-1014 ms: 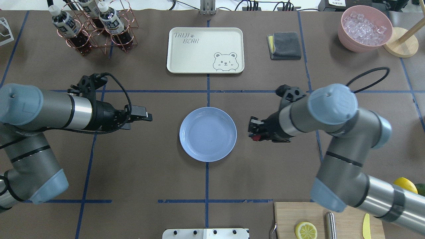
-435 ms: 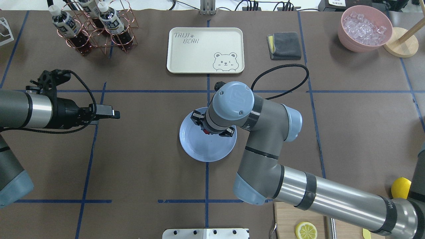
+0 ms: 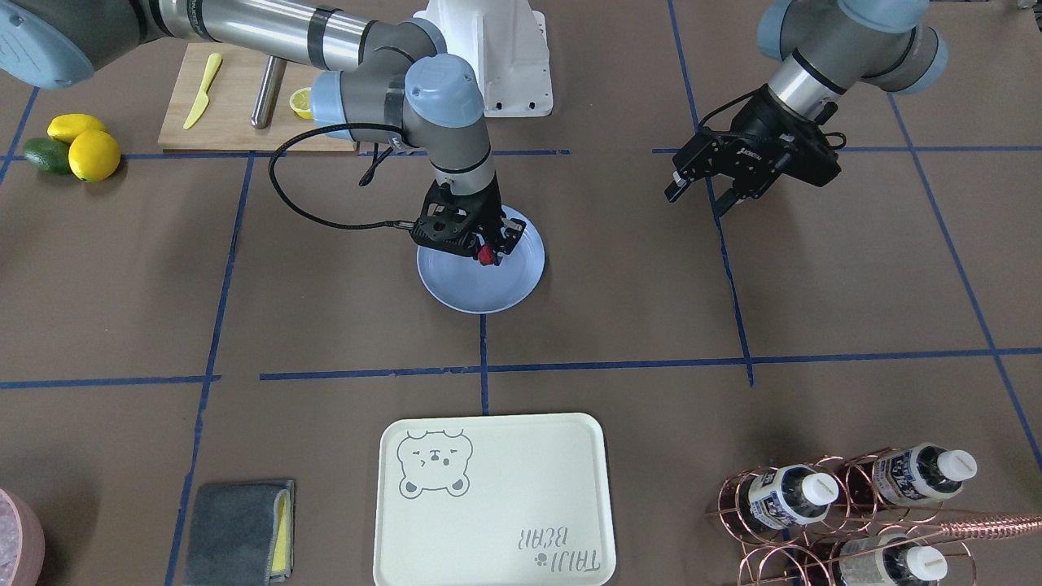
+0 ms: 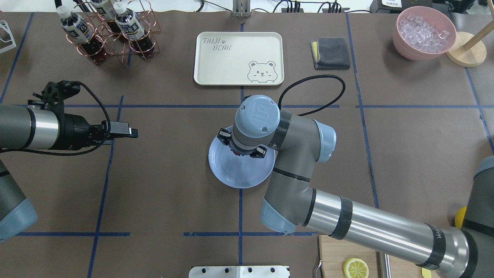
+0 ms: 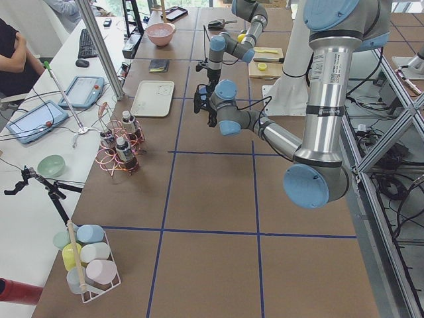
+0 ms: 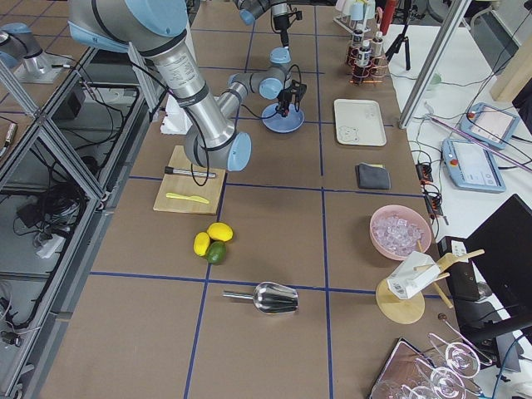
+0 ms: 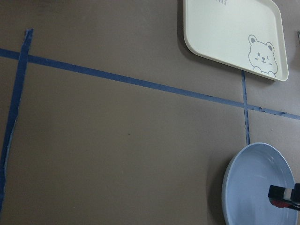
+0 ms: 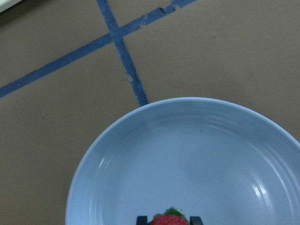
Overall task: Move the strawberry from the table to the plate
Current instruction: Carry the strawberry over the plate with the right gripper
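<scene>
My right gripper (image 3: pixel 487 254) hangs over the light-blue plate (image 4: pixel 239 175), shut on a small red strawberry (image 3: pixel 488 258) with a green top. The right wrist view shows the strawberry (image 8: pixel 169 220) pinched between the two fingertips just above the plate (image 8: pixel 187 154), towards its far half. In the overhead view the wrist hides most of the gripper and berry. My left gripper (image 4: pixel 127 134) is open and holds nothing, well to the left of the plate above the brown table (image 4: pixel 173 193). The left wrist view catches the plate (image 7: pixel 255 183) at its lower right.
A cream bear tray (image 4: pixel 238 58) lies beyond the plate, with a copper bottle rack (image 4: pixel 108 31) at the far left. A grey cloth (image 4: pixel 331 53) and a pink ice bowl (image 4: pixel 423 33) are far right. A cutting board (image 3: pixel 244 89) and lemons (image 3: pixel 81 146) sit near the robot's right.
The right arm swung left, carrying the strawberry from beside the plate to above it, then edged slightly further left. The left arm drew back to the left.
</scene>
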